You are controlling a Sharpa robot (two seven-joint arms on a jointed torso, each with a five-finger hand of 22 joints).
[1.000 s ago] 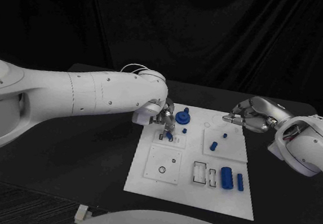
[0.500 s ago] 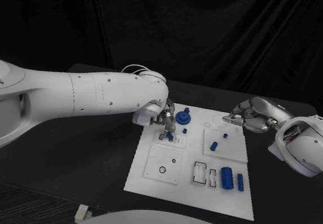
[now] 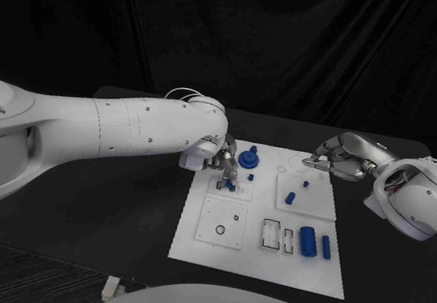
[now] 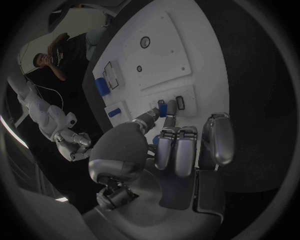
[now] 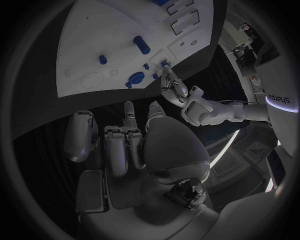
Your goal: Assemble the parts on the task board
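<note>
My left hand (image 3: 220, 163) hung over the far left part of the task board (image 3: 256, 269), its fingertips (image 4: 164, 108) pinching a small blue part (image 3: 230, 185) at a slot in the small plate there; from the head view my own fingers covered most of that piece, so I could not tell how deep it sat. Just right of it stood a blue knobbed part (image 3: 247, 158), and near it a tiny blue peg (image 3: 251, 177), clear of my fingers. Further right, on the next plate, lay a short blue cylinder (image 3: 289, 198) and a small stud (image 3: 304, 184). Nearer me, two blue cylinders (image 3: 306, 242) lay beside open rectangular slots (image 3: 271, 233), well apart from either hand. My right hand (image 3: 340, 159) hovered at the board's far right edge, fingers curled in together (image 5: 122, 145), holding nothing I could see; its wrist was in plain view.
</note>
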